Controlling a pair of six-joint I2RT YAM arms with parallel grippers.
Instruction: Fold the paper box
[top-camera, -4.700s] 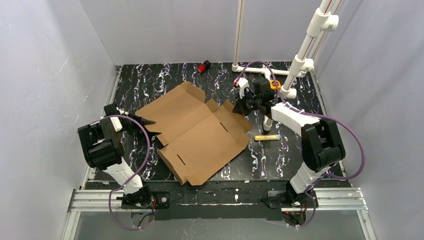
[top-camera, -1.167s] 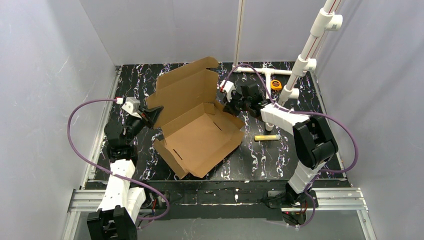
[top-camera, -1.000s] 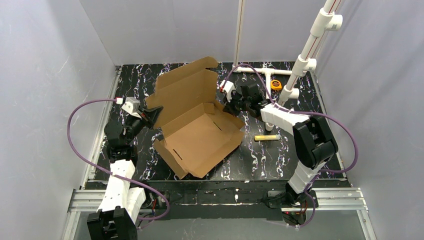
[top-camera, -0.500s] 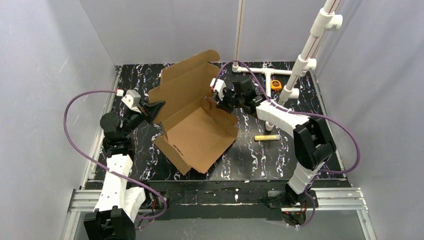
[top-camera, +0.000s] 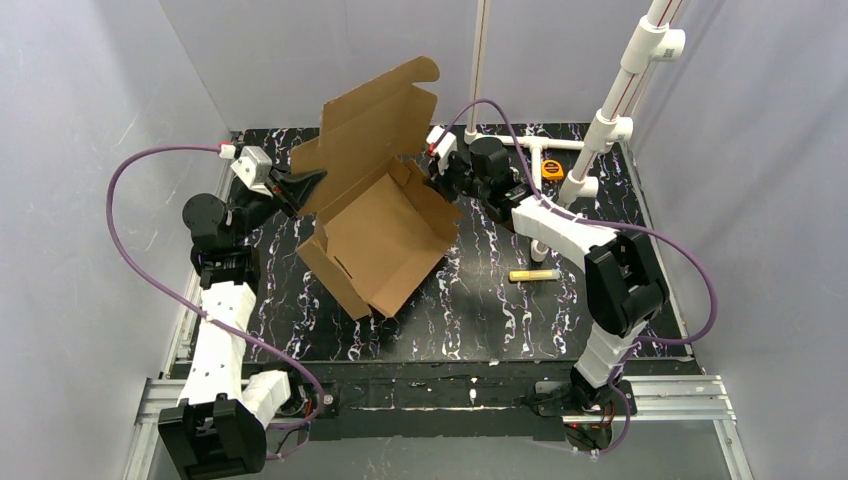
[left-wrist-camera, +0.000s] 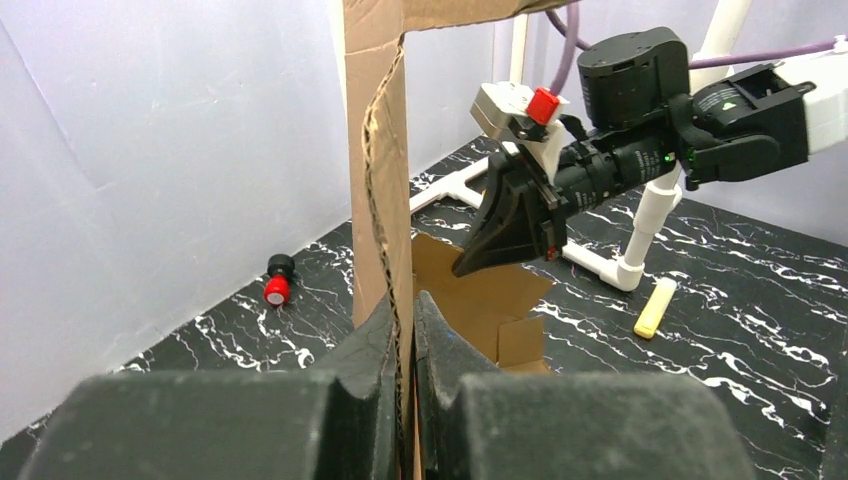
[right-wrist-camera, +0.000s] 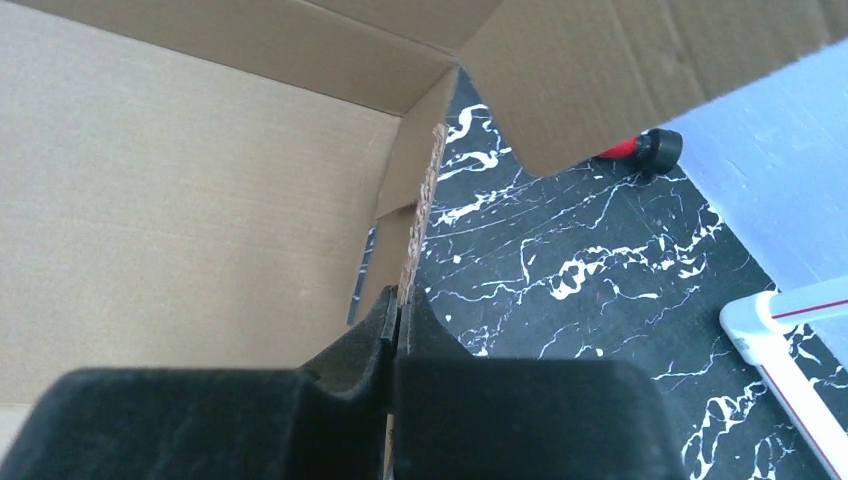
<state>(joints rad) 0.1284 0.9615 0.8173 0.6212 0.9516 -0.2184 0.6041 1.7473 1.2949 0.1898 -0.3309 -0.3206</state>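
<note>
Two pinches on paper box (top-camera: 380, 230): left jaws, right jaws clamped on opposite edges; walls half-up, lid-closing likely next.

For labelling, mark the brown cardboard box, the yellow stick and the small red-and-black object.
brown corrugated cardboard box (top-camera: 380, 235), top external view, inner base panel.
yellow stick (top-camera: 534, 274), top external view, its middle.
small red-and-black object (left-wrist-camera: 275, 291), left wrist view, red end.
</note>
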